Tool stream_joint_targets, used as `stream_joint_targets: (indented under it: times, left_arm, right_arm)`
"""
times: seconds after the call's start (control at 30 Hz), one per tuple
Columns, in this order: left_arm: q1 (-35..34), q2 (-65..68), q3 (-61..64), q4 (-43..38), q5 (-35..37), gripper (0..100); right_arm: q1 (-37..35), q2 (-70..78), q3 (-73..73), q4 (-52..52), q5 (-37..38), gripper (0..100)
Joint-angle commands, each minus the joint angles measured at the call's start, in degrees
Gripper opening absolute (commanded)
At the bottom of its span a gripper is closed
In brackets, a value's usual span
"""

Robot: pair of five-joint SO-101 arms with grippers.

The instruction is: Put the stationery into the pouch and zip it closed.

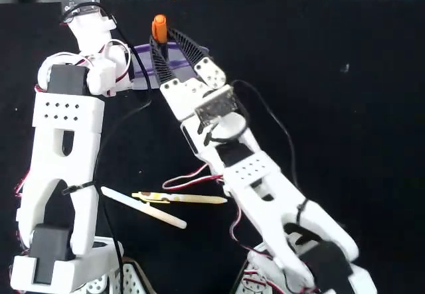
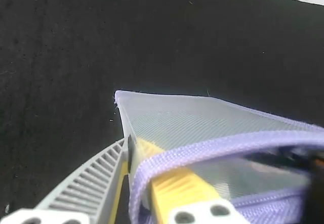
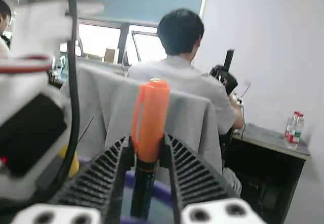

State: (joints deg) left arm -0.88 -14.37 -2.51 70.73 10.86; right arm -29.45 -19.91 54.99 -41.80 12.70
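The pouch (image 2: 202, 118) is translucent with a purple zip edge (image 2: 212, 148). My left gripper (image 2: 129, 145) is shut on its corner, grey finger outside and yellow finger inside the mouth. In the high view the pouch (image 1: 178, 56) is held up over the back of the black table, beside the left arm's wrist. My right gripper (image 1: 163, 40) hangs over the pouch mouth, shut on an orange-capped marker (image 1: 159, 27) that stands upright. The right wrist view has that marker (image 3: 150, 115) clamped between the black ribbed fingers (image 3: 190, 176). A white pen (image 1: 143, 208) and a yellow pen (image 1: 182, 198) lie on the table.
The two pens rest between the arm bases near the front edge. Red and white cables (image 1: 189, 178) trail from the right arm close to them. The right half of the black table (image 1: 352, 95) is bare. A person sits in the room behind, away from the table.
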Motion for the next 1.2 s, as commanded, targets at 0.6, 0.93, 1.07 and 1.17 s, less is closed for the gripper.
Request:
stream_joint_targets:
  times: [0.6,0.93,1.07,1.17]
  left_arm:
    - [-10.8,-0.3,-0.3,-5.9,0.5,3]
    - [-22.9,-0.2,-0.3,-10.8,0.5,3]
    - [-27.4,-0.2,-0.4,-12.3,0.5,3]
    - [-30.5,-0.2,-0.3,-13.6,0.5,3]
  right_arm:
    - [-4.7,-45.8,-15.7,57.4,6.6,20.5]
    - [-12.8,-35.1,-35.2,97.1,6.9,20.5]
    - [-12.9,-29.8,-35.4,106.1,7.0,20.5]
    - [-13.0,-26.4,-32.4,109.5,7.0,20.5]
